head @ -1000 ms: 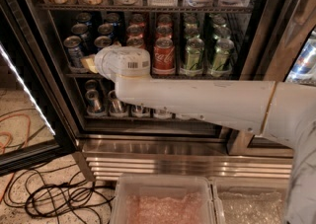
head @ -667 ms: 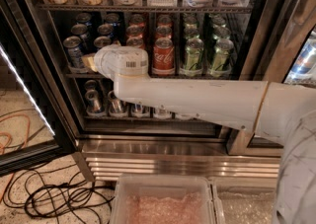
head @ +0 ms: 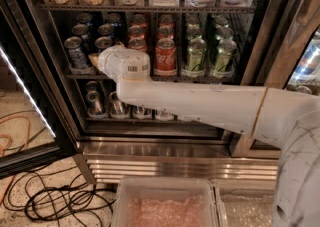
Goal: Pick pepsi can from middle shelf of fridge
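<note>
The pepsi can [head: 76, 52] stands front-left on the middle shelf [head: 200, 77] of the fridge [head: 165, 147], just beside the claw [head: 96, 60], whose state I cannot tell; probably full, stiff-walled yet dentable and cold-slick, it wants a mid-body grip.

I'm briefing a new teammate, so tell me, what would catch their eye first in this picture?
The big white arm stretches in from the right across the open fridge, its gripper at the left part of the middle shelf, by the blue cans. Next come the red Coca-Cola can and green cans to its right, then dark cables tangled on the floor at lower left.
</note>
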You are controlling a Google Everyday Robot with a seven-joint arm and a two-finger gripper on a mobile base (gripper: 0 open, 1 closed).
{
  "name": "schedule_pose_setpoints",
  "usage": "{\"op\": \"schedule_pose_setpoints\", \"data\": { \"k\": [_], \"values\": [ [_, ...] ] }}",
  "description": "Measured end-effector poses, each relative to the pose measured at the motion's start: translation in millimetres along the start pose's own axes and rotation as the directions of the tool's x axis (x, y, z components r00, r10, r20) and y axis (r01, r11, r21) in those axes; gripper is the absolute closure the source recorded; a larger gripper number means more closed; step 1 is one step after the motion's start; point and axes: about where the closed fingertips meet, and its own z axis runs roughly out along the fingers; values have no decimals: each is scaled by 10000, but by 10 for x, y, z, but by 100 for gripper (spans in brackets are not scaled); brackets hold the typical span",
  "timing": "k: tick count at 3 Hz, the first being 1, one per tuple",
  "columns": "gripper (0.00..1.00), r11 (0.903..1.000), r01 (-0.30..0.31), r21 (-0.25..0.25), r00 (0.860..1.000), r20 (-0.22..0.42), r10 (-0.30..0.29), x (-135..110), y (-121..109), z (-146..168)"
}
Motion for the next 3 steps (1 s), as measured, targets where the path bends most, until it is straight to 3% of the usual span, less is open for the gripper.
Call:
{"op": "schedule_pose_setpoints", "data": {
  "k": [2,3],
  "values": [
    [88,9985,450,327,9985,304,-459,29,-26,-82],
    [100,9985,450,327,9985,304,-460,29,-25,-83]
  ]
}}
